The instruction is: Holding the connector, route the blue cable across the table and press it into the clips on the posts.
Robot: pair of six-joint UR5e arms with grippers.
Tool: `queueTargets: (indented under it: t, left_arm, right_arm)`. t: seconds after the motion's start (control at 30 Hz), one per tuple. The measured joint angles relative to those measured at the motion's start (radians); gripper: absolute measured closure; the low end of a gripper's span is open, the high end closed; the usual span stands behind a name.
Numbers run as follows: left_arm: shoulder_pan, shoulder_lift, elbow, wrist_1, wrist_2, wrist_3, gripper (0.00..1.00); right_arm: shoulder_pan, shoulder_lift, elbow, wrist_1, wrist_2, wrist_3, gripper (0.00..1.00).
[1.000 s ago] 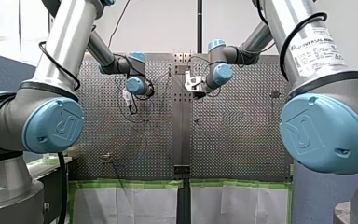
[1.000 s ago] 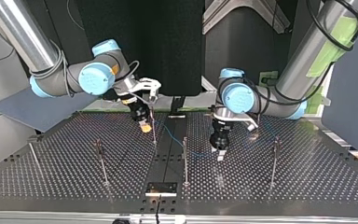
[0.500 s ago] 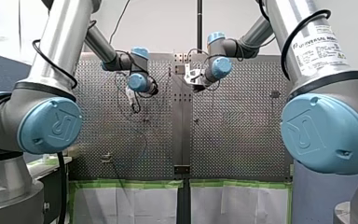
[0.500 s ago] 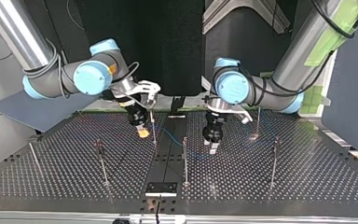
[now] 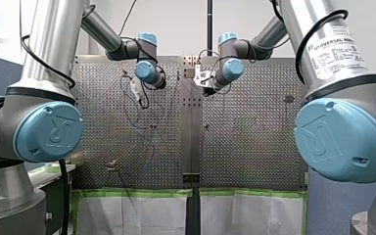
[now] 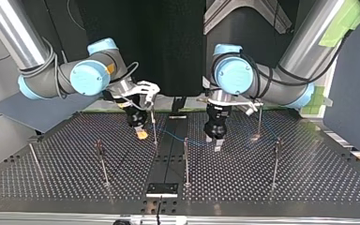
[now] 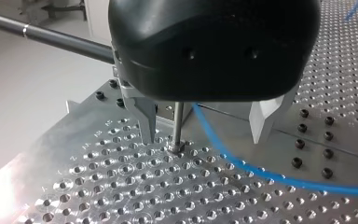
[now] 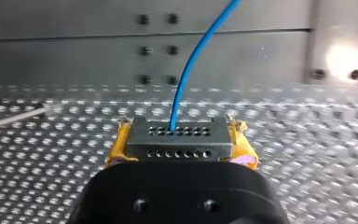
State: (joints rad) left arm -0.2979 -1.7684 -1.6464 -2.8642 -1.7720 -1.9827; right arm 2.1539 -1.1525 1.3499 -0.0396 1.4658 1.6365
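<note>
My right end effector (image 6: 142,133): yellow pads clamped on the connector (image 8: 177,137), over the desk (image 6: 75,178) toward its far edge in the top view, beside the centre strip. Blue cable (image 8: 186,70): leaves the connector's face and runs across that strip. My left end effector (image 7: 205,133): fingers spread wide and gripping nothing. They are clear of every post, and the cable passes between them.
</note>
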Motion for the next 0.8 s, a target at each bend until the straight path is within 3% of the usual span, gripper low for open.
queueTargets:
  t: [0.3, 0.53, 0.8]
  left_arm:
    - [-0.019, 0.028, -0.008, -0.077, -0.007, -0.030, 0.00]
    - [-0.033, 0.058, -0.022, -0.084, 0.045, -0.025, 0.00]
    - [-0.046, 0.119, -0.023, -0.058, 0.105, -0.004, 0.00]
  right_arm:
    - [-0.001, -0.037, -0.011, 0.016, 0.012, 0.002, 1.00]
    - [-0.004, -0.043, -0.023, 0.057, 0.039, 0.004, 1.00]
    - [-0.009, -0.047, -0.029, 0.065, 0.048, 0.008, 1.00]
